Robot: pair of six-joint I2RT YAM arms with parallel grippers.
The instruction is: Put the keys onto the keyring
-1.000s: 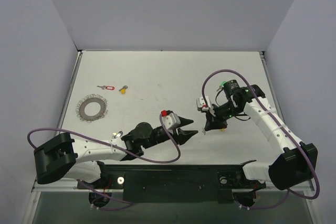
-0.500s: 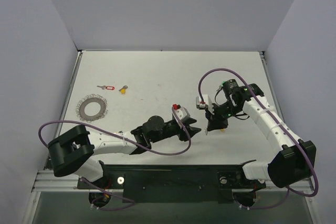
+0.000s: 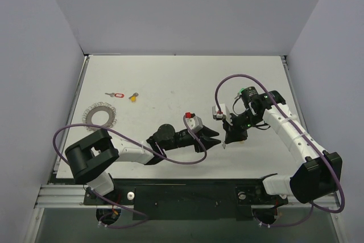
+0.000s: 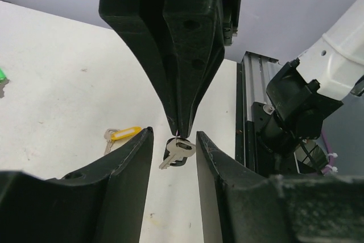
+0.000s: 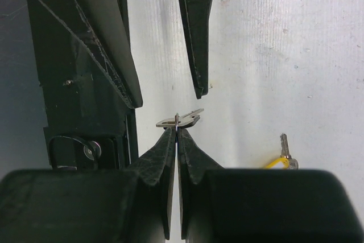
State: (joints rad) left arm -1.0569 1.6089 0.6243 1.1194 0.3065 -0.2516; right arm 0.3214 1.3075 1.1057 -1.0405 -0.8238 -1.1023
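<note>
A small key (image 4: 177,153) is pinched in the tip of the closed right tool (image 5: 177,130), above the desk (image 3: 170,78). The half-open left tool (image 4: 174,135) is just short of it and should be closed squarely on the key's head before any release. The keyring (image 3: 100,116) lies well apart, far left.

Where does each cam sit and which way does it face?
Top: fixed above and behind the bases, looking down on the table; left arm and right arm show whole, left hand and right hand nearly meeting.
Left wrist: on the left arm, looking along its open fingers at the right hand, shut on a key.
Right wrist: on the right arm, looking down past its shut fingers at the table; left fingers above.
Shared: both wrist views show that key and a yellow-tag key.
</note>
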